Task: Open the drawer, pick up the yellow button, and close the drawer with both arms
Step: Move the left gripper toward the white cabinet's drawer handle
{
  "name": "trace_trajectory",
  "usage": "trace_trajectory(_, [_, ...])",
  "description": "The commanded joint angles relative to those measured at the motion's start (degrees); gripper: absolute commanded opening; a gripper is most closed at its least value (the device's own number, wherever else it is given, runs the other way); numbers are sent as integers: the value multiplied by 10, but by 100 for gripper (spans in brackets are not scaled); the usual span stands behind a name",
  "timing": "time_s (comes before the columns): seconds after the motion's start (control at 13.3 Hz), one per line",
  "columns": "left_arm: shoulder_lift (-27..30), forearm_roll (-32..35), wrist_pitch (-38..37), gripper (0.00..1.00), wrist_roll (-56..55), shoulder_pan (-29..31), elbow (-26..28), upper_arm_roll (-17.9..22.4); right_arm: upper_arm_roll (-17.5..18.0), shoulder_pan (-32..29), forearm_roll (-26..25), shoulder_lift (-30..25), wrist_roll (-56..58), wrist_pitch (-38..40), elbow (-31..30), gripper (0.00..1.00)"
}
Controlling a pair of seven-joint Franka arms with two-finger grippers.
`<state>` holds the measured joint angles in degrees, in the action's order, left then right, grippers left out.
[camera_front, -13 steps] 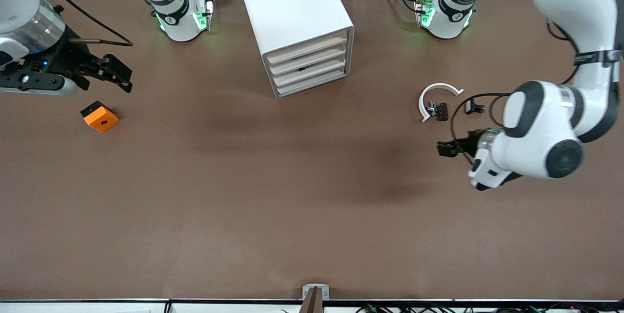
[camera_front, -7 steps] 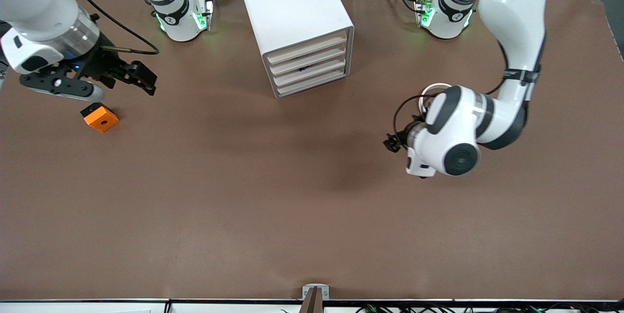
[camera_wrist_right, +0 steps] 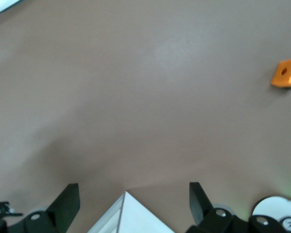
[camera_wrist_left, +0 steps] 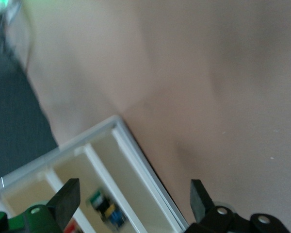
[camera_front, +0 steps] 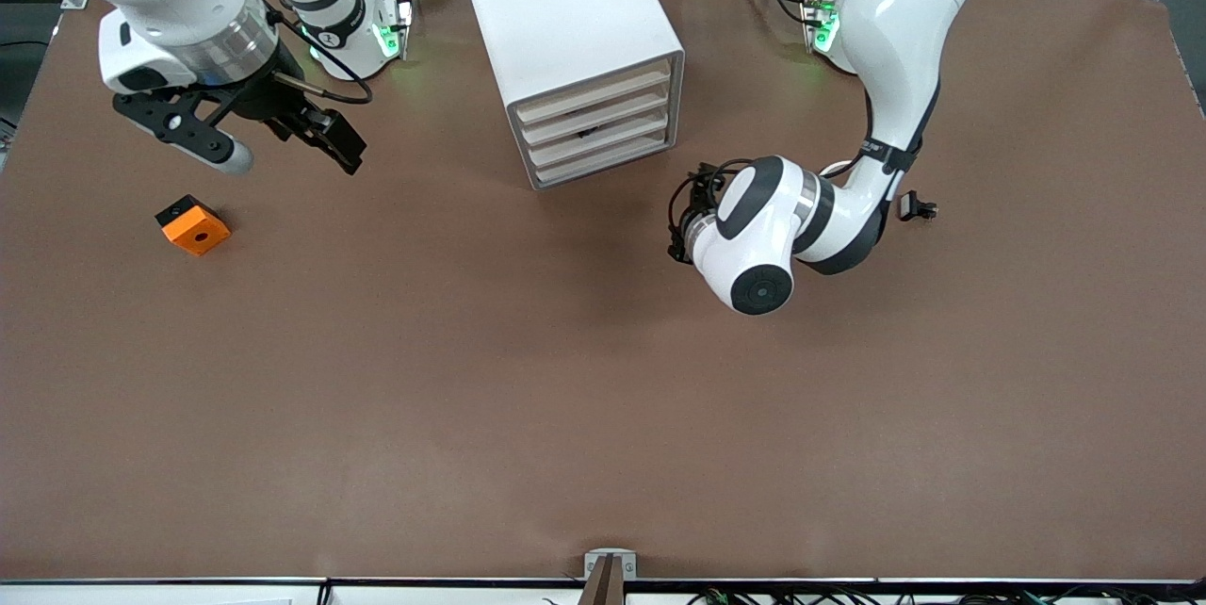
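On the bench, both arms face the drawer cabinet (camera_front: 573, 49).
Left gripper (camera_front: 680, 220) and right gripper (camera_front: 332, 138) hold fingers open and empty, apparently lining up for a drawer.

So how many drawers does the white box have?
4. The white box has four drawers stacked one above another: the top drawer, second drawer, third drawer and bottom drawer. None looks hidden.

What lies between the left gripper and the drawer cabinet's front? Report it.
Only bare brown table: in the front view nothing sits between the open left gripper and the drawer cabinet. The left wrist view shows the same stretch bare.
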<state>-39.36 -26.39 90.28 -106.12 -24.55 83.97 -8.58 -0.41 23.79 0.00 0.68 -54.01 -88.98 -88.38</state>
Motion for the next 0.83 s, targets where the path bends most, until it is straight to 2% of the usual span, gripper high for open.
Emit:
trace_trajectory(0.0, [-11, -46, -14, 100, -84, -5, -11, 3, -5, 19, -5, 11, -35, 6, 13, 100])
trace_trajectory(0.23, [-11, -90, -42, 100, -154, -27, -11, 3, -6, 33, -7, 12, -73, 4, 13, 100])
trace_trajectory(0.38, [-12, -148, -58, 100, -178, -27, -10, 3, -6, 33, -1, 20, -74, 3, 12, 100])
trace_trajectory(0.53, [-12, -175, -75, 86, -209, -29, -11, 3, -5, 40, 4, 23, -72, 6, 11, 100])
trace_trajectory(0.6, [-12, -196, -87, 79, -220, -35, -10, 3, -6, 47, 21, 25, -72, 9, 12, 100])
trace_trajectory(0.75, [-18, -223, -104, 78, -242, -36, -9, 3, -6, 45, 59, 25, -76, 9, 12, 100])
